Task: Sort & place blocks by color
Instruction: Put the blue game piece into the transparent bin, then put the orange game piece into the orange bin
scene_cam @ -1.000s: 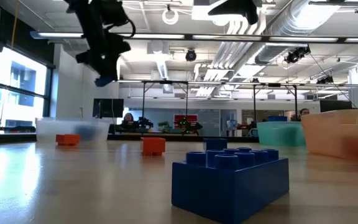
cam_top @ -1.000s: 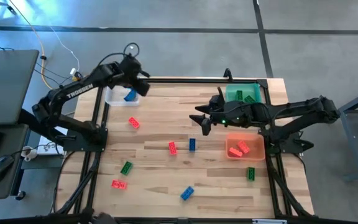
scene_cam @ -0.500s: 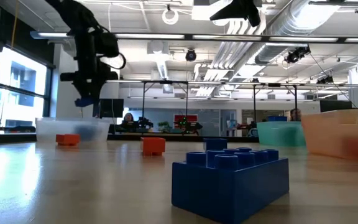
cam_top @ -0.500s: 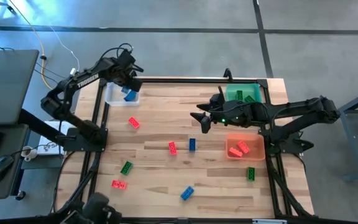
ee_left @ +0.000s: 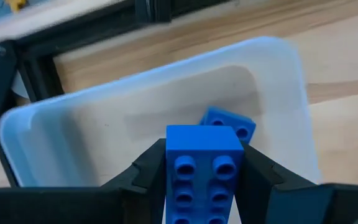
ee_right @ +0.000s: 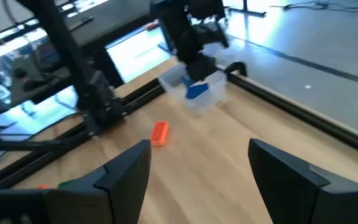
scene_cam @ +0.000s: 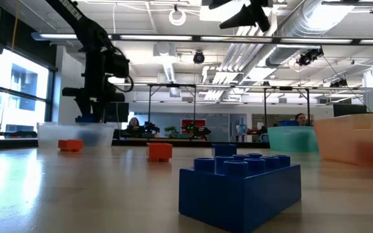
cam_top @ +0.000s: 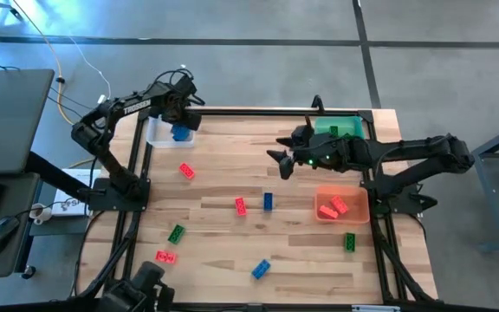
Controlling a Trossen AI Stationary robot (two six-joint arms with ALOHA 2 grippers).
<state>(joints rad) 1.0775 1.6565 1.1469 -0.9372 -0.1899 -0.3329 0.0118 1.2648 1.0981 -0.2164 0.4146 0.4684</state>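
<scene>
My left gripper is at the table's far left corner, pointing steeply down over the clear bin, shut on a blue block. A second blue block lies on the bin's floor. In the low view my left gripper is level with the bin's rim. My right gripper hovers open over the table's middle right, with nothing between its fingers. Loose blocks lie flat on the wood: red, red, blue, green, blue. My left gripper pinches the blue block by its two long sides between its two fingers. The fingers come from above, slanting steeply down, and lie along the block. The block's studded top faces the wrist camera, and its free end hangs over the bin's inside.
An orange bin with red blocks stands at the right edge. A green bin with green blocks stands at the far right. A green block and a red block lie nearer the front. A black frame runs round the table.
My left gripper has gone down and toward the table's far left corner with the blue block, and has tipped to point more steeply down. It now stands low over the clear bin. The block has stayed between the fingers.
</scene>
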